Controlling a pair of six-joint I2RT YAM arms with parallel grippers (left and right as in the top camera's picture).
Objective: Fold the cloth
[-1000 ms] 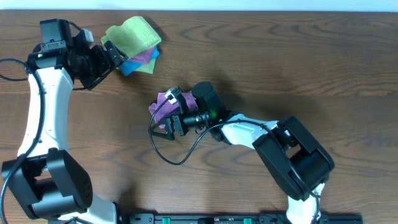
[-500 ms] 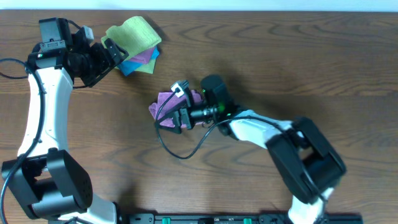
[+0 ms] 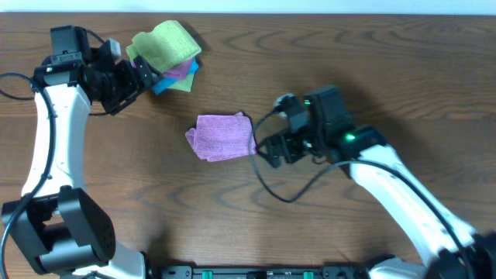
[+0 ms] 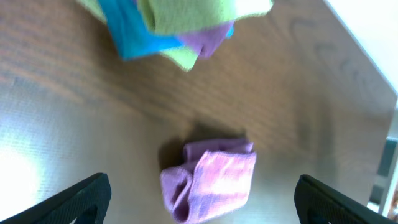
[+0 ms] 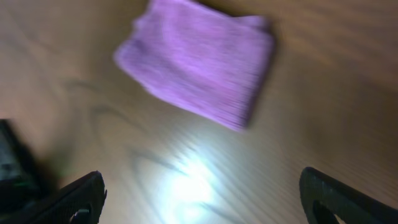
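Note:
The lilac-purple cloth [image 3: 222, 137] lies folded into a small rectangle on the wooden table, free of both grippers. It shows in the left wrist view [image 4: 211, 178] and in the right wrist view [image 5: 202, 61]. My right gripper [image 3: 271, 149] is open and empty, just right of the cloth and apart from it; its wide-spread fingertips [image 5: 74, 196] frame bare table [image 5: 199, 205]. My left gripper [image 3: 139, 74] is open and empty at the back left, beside the pile of folded cloths; its fingertips [image 4: 81, 199] are wide apart.
A pile of folded cloths, lime-green [image 3: 167, 43] on top with blue and purple layers [image 3: 174, 76] under it, lies at the back left and shows in the left wrist view [image 4: 180, 25]. A black cable [image 3: 271, 186] loops from the right arm.
My right gripper let go of the cloth and drew back to the right. The cloth now lies flat and folded. The left arm hardly moved.

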